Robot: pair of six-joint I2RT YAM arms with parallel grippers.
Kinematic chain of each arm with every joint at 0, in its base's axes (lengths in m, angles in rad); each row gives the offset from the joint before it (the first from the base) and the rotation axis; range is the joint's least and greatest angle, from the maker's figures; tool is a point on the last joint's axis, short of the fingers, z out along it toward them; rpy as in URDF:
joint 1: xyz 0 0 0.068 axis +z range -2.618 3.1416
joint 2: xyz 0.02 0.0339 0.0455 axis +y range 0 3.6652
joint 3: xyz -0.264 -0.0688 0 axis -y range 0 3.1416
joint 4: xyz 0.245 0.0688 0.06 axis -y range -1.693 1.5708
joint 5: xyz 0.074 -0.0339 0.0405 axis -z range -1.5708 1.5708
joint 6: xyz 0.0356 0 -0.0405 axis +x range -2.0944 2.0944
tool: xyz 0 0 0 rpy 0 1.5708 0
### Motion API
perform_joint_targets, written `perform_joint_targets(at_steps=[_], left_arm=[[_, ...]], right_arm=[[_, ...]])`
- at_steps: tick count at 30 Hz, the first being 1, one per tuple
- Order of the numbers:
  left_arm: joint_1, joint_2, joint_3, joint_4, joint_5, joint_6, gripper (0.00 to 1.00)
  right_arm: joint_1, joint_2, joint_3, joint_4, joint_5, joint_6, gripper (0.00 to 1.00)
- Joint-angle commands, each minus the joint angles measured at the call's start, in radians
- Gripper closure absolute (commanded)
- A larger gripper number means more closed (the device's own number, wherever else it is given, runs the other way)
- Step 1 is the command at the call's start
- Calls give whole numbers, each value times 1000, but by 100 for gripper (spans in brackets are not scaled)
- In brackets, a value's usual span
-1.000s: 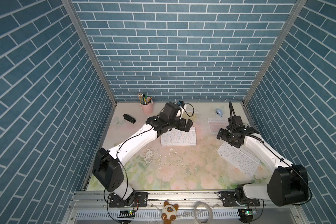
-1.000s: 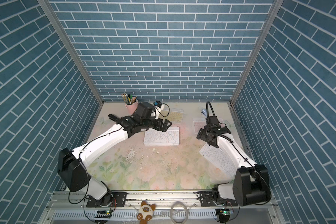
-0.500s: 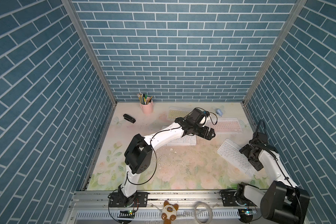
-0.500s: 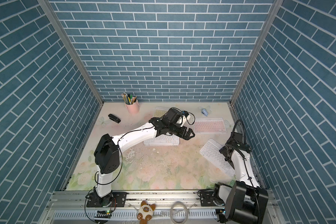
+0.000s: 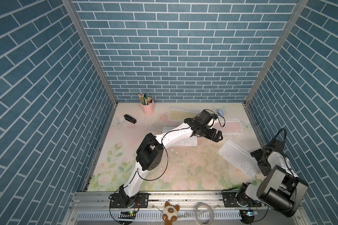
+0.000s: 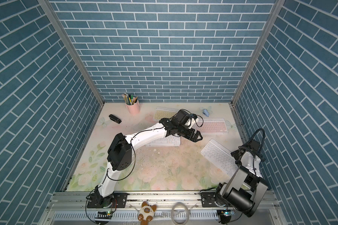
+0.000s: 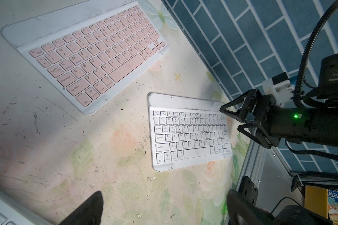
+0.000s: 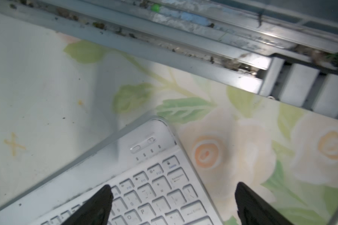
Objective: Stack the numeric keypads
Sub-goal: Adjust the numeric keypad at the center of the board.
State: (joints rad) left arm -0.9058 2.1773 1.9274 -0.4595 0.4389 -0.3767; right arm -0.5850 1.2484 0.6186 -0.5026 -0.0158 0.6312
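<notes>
Left gripper (image 5: 217, 136), jaws spread and empty, hangs just in front of the pink keypad (image 5: 230, 126). Right gripper (image 7: 229, 119), likewise spread and empty, hovers over an end of the white keypad (image 5: 237, 156) lying nearer the robot than the pink keypad. All 4 lie apart: yellow keypad (image 5: 180, 114) behind-left of it, other white keypad (image 5: 187, 141) left.

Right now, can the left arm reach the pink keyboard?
Probably yes. The left gripper hangs open close to the pink keyboard, and nothing stands between them.
</notes>
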Motion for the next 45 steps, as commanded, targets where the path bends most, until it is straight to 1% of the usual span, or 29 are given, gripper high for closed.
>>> perform_joint_targets(at_steps=[1,6,9,14,19,23,25,27,30,31,33,35,39,42,45], left_arm=[[-2,10,24,-25,5,28,0],[1,7,18,-30,9,37,0],[8,7,15,-34,13,33,0],[20,-9,-6,-39,5,33,1],[49,-39,-65,-31,-3,24,0],[77,-73,-131,-19,-12,-24,1],[81,-93,-173,-6,-16,-47,0],[81,-108,-205,-2,-19,-74,1],[78,-109,-229,-3,-37,-163,0],[72,-107,-236,0,-40,-202,1],[50,-106,-247,11,-48,-239,0],[25,-111,-261,12,-95,-263,0],[-2,-140,-373,121,-156,-358,0],[-24,-152,-430,160,-221,-405,0],[-44,-160,-476,219,-264,-442,0]], right_arm=[[-2,18,-32,106,-158,-64,2],[3,76,-37,151,-231,-88,2],[30,118,-31,179,-267,-97,2],[151,174,-7,217,-248,-74,2],[283,202,20,256,-243,4,2],[337,214,31,282,-278,59,1],[338,202,38,270,-308,58,2],[334,178,51,222,-299,24,1],[295,148,56,171,-286,-22,1],[275,151,56,165,-295,-35,2],[254,177,61,155,-322,-57,2],[253,189,55,162,-338,-68,2],[258,181,11,203,-369,-65,1],[273,188,-2,213,-395,-72,1],[290,160,-35,217,-404,-59,2]])
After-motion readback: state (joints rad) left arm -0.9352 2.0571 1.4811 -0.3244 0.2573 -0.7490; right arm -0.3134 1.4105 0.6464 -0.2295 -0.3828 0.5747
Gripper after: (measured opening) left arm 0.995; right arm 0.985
